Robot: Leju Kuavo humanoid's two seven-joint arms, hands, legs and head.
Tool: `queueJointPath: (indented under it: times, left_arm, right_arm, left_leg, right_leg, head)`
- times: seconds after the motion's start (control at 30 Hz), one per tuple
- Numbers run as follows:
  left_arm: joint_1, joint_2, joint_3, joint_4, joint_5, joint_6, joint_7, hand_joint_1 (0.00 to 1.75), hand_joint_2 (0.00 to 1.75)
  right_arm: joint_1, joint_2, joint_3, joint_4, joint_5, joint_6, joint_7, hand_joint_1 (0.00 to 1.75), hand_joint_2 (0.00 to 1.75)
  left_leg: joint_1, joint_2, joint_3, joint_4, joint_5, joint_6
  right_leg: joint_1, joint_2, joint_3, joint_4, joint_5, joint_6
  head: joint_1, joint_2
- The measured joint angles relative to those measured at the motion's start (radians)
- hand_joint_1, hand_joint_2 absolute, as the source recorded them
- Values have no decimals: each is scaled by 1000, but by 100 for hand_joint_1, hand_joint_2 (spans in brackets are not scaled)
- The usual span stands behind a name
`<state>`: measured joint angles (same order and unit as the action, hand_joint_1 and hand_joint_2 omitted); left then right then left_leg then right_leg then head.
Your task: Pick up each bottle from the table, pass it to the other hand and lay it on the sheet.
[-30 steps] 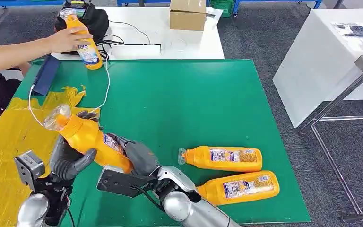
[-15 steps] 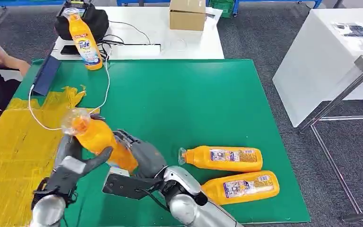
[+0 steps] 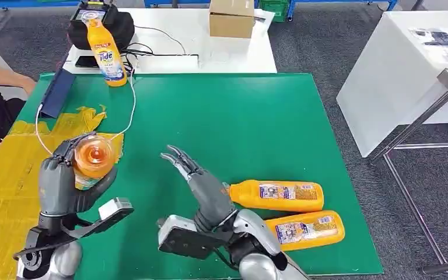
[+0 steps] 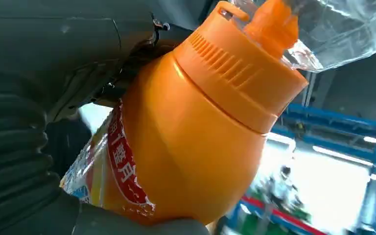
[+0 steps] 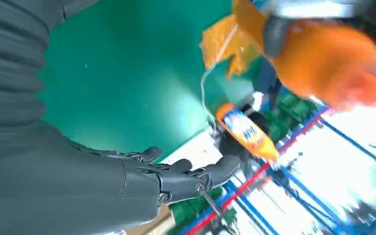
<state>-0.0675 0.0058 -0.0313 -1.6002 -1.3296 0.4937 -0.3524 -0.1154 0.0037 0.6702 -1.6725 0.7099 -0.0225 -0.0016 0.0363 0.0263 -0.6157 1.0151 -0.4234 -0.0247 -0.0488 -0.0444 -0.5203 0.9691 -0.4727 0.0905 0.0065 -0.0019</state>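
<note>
Green covers most of the tabletop [image 3: 239, 128] before us, with a crinkled yellow sheet [image 3: 11, 175] spread along its left edge. We grip one orange bottle [image 3: 93, 158] in our left hand [image 3: 64, 186], fingers wrapped round its body; it is held up off the surface, just over the sheet's right border, with its clear-capped top pointing toward the head camera. In the left wrist view that same bottle [image 4: 186, 147] sits tight against the palm, ribbed orange collar and clear cap outermost. Our right hand [image 3: 201, 181] hovers over the green near the front edge, fingers [image 3: 178, 157] straight and spread, holding nothing; the right wrist view shows those fingers [image 5: 186, 176] reaching out above the green. Just to the right of that hand, two more orange bottles lie on their sides close to the front right corner: one [image 3: 274, 195] with its cap toward the hand, the other [image 3: 303, 228] just nearer the front edge, tilted a little. A fourth bottle [image 3: 105, 52] stands upright at the far left corner, beside a white cable [image 3: 131, 108] that trails across the green. A person's arm [image 3: 0, 73] rests at the far left.
</note>
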Motion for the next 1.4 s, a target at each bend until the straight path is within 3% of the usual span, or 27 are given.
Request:
queueJointPath:
  times: [0.13,0.4,0.43,0.5,0.53,0.67,0.8,0.97,1.13,1.3,1.4]
  left_arm:
    - [33,70,60,95,-99,62,24,175,175]
    - [26,187,79,320,-181,25,51,175,175]
    - [20,197,77,353,-185,11,50,0,175]
    - [9,220,65,407,-197,-16,50,0,175]
    - [4,229,56,430,-197,-26,50,0,0]
    - [-10,256,17,513,-186,-55,63,0,0]
    - [-28,284,-17,572,-148,-87,57,0,0]
    - [-62,296,-52,646,-133,-63,56,0,0]
    - [-88,302,-82,681,-73,-69,26,0,0]
    - [-107,279,-71,664,209,-167,-109,0,0]
    - [-106,268,-65,643,235,-200,-122,0,0]
  right_arm:
    - [117,-123,-55,-140,-69,8,-32,0,175]
    - [373,-438,-186,-319,-173,-24,-82,0,175]
    - [401,-468,-196,-340,-179,-31,-80,0,175]
    - [435,-527,-214,-365,-191,-42,-66,0,175]
    - [450,-548,-221,-374,-193,-48,-61,0,175]
    - [538,-660,-237,-415,-194,-105,-13,0,175]
    - [648,-820,-240,-452,-267,-172,88,0,175]
    - [676,-943,-191,-452,-301,-236,116,0,175]
    - [653,-1004,-140,-439,-329,-251,162,0,175]
    - [629,-1012,-136,-384,-305,-263,178,0,175]
    - [623,-1012,-146,-361,-300,-261,180,0,175]
  left_leg:
    - [0,0,0,0,-1,0]
    - [-1,2,0,0,-2,-1]
    - [-1,2,1,0,-2,-1]
    - [-1,4,2,0,-2,-1]
    - [-1,4,2,0,-2,-1]
    - [-2,2,2,0,-3,-1]
    - [-4,2,3,0,-3,0]
    - [-4,2,11,-1,-7,3]
    - [-4,0,15,-1,-6,3]
    - [-5,-2,17,-1,-6,4]
    - [-5,-2,17,-1,-6,4]
  right_leg:
    - [0,0,-2,-1,0,0]
    - [-1,1,-3,-1,-1,0]
    - [-1,1,-3,-1,-1,0]
    - [-1,3,-3,-1,0,0]
    - [-1,3,-3,-1,0,0]
    - [-1,3,-10,-1,-1,0]
    - [-3,3,2,-1,-1,0]
    - [-4,2,0,-2,-4,0]
    - [-4,1,4,-2,-4,1]
    - [-4,-2,8,-2,-4,1]
    - [-4,-1,7,-2,-4,1]
  head:
    - [0,0]
    - [0,0]
    - [0,0]
    - [-1,0]
    - [0,0]
    - [0,0]
    - [0,0]
    - [0,0]
    - [0,0]
    - [0,0]
    - [-1,0]
